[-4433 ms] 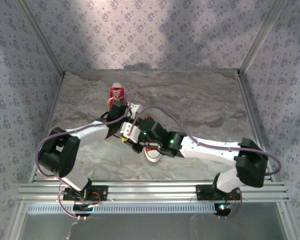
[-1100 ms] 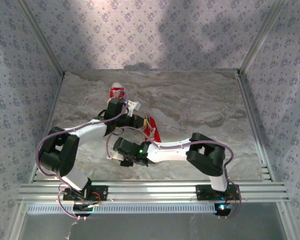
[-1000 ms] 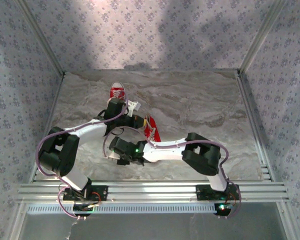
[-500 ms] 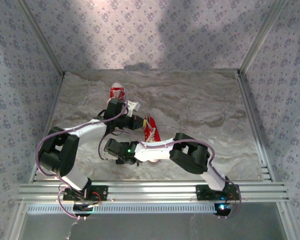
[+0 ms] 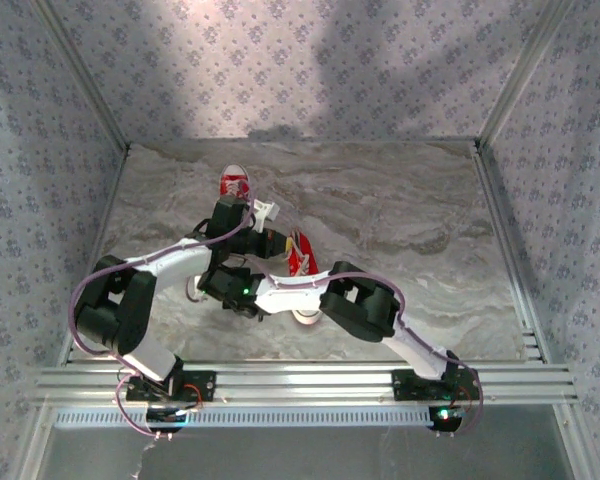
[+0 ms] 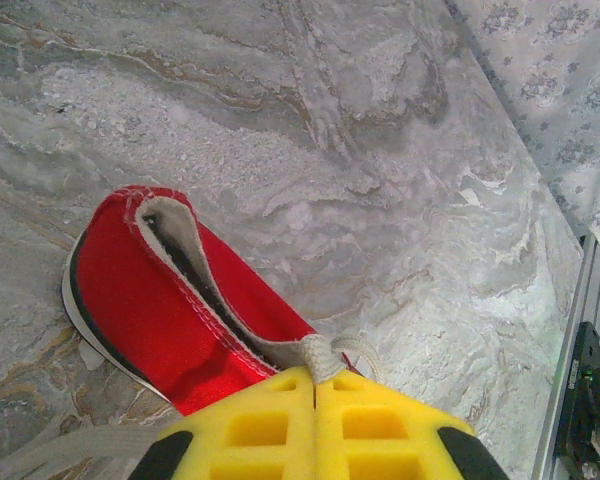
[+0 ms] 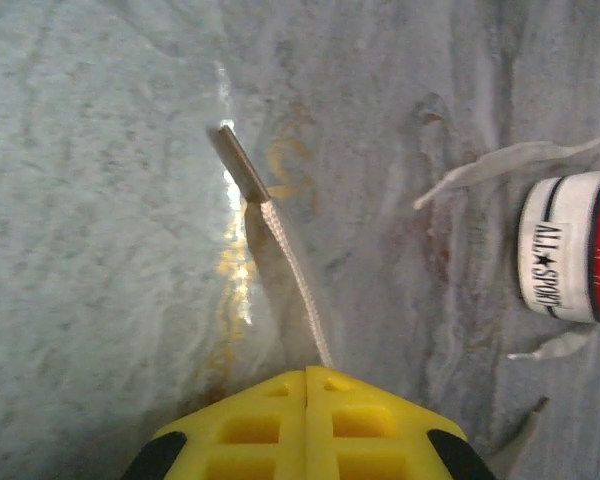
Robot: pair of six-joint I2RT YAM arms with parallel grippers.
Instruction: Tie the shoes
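the back shoe (image 5: 235, 185) is sitting far off on the table (image 5: 400, 220). the front shoe (image 5: 302, 262) is lying nearer, to its right, under the left gripper (image 6: 315, 378). the right gripper (image 7: 307, 375) is hanging left of it.

1. The table (image 5: 400, 210) has a grey marble pattern with paler veins and a few brownish streaks.
2. Three walls close it in: the far wall (image 5: 300, 60), the left wall (image 5: 30, 200) and the right wall (image 5: 575, 200). All are papered pale blue-grey with a small repeating flower print.
3. Slim metal posts (image 5: 80, 75) stand at the far corners.
4. Silver rails (image 5: 300, 380) run along the near edge.
5. Light falls brightest on the left part of the far wall, and a shadow darkens its right part.
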